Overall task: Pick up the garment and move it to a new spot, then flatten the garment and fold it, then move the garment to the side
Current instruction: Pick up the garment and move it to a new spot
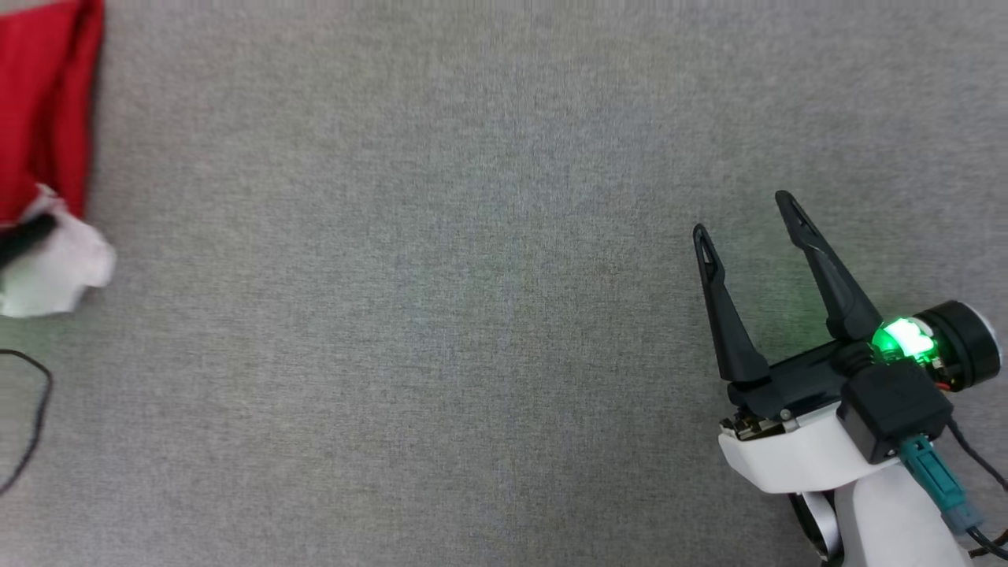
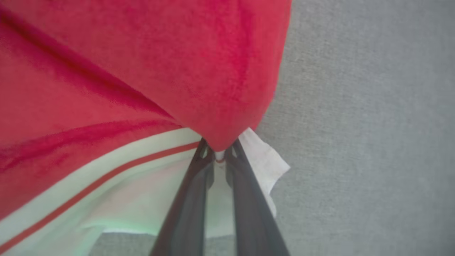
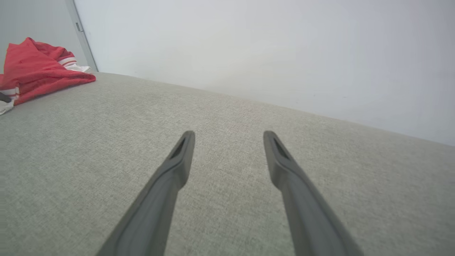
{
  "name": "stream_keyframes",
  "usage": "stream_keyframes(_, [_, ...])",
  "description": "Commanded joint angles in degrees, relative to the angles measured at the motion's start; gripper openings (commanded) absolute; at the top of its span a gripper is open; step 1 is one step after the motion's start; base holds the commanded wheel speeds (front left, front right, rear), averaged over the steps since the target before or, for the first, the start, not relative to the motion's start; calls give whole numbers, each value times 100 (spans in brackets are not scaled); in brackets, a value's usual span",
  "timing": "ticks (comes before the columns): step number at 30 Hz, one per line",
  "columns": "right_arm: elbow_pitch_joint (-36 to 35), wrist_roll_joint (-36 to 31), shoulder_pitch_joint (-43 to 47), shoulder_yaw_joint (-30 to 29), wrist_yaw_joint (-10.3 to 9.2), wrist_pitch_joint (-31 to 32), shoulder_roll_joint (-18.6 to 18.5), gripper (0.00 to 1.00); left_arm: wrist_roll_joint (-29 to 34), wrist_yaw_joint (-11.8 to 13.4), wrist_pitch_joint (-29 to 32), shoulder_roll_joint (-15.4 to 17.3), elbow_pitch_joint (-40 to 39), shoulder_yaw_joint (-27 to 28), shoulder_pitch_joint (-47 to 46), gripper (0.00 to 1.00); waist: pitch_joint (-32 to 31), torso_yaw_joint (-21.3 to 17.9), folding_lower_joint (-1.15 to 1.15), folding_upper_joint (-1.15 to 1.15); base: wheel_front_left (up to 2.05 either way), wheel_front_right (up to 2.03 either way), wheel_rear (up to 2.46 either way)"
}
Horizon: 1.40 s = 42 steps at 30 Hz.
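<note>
While the left tool (image 2: 218,152) bites cloth: its two fingers stand almost together, with a peak of red fabric and a slip of white sleeve nipped between the tips.
Right tool (image 1: 742,214): fingers spread wide with nothing between them, held just over the bare grey desk (image 1: 472,331).
Garment (image 2: 142,71): the red body runs ahead of the left tool's tips and off to one side, and the white, red-striped sleeve lies under its fingers. From the right tool it lies well off to the left and ahead, a rumpled heap close to the wall (image 3: 249,42).
Step in hand: most likely the first, picking up and moving, since the heap looks bunched rather than flattened or folded. I can't rule out the last move aside.
Next move calls for: a firm pinch and a lift high enough for the trailing cloth to clear the desk, then a carry toward the open stretch in front of the right tool. The right tool can then take a second edge for spreading.
</note>
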Motion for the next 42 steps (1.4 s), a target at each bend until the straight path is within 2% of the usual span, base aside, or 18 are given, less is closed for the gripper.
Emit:
stream_keyframes(1, [18, 34, 7, 12, -2, -14, -2, 100, -44, -15, -43, -59, -76, -48, 96, 0, -173, -12, -1, 0, 0, 0, 0])
stream_keyframes(5, [123, 151, 73, 52, -2, -14, -3, 100, -192, -12, -414, 46, -737, -173, 459, 0, -541, -99, -1, 0, 0, 0, 0])
stream_keyframes(9, [212, 280, 184, 4, -2, -14, -3, 100, -344, -11, -692, 4, -1374, -315, 842, 0, -938, -165, -1, 0, 0, 0, 0])
stream_keyframes(12, [265, 386, 279, 25, -2, -14, -2, 100, -326, -12, -886, -86, -1763, -449, 1040, 0, -1230, -241, -1, 0, 0, 0, 0])
stream_keyframes(15, [288, 498, 374, 38, -2, -14, -3, 100, -231, -12, -1111, -318, -2019, -595, 1142, 0, -1472, -340, -1, 0, 0, 0, 0])
stream_keyframes(21, [297, 618, 428, 54, -2, -14, -2, 100, 140, 134, -1341, -1150, -2312, -1134, 870, 0, -1724, -590, -1, 0, 0, 0, 0])
stream_keyframes(26, [259, 678, 430, -48, -2, -14, -2, 100, 536, 273, -1481, -1906, -2237, -1624, 479, 0, -1768, -843, -1, 0, 0, 0, 0])
stream_keyframes(33, [155, 867, 344, -184, -2, -14, 0, 100, 1048, 317, -1665, -3000, -1641, -2294, -212, 0, -1679, -1273, -1, 0, 0, 0, 0])
stream_keyframes(40, [92, 986, 285, -227, -2, -14, 3, 100, 1528, 273, -2108, -3976, -615, -2781, -732, 0, -1525, -1566, -1, 0, 0, 0, 0])
stream_keyframes(41, [90, 986, 289, -228, -2, -14, 3, 100, 1592, 250, -2171, -4059, -485, -2861, -774, 47, -1521, -1580, -1, 0, 0, 0, 0])
stream_keyframes(42, [94, 994, 295, -228, -2, -14, 3, 100, 1631, 226, -2238, -4139, -333, -2914, -794, 100, -1517, -1591, -1, 0, 0, 0, 0])
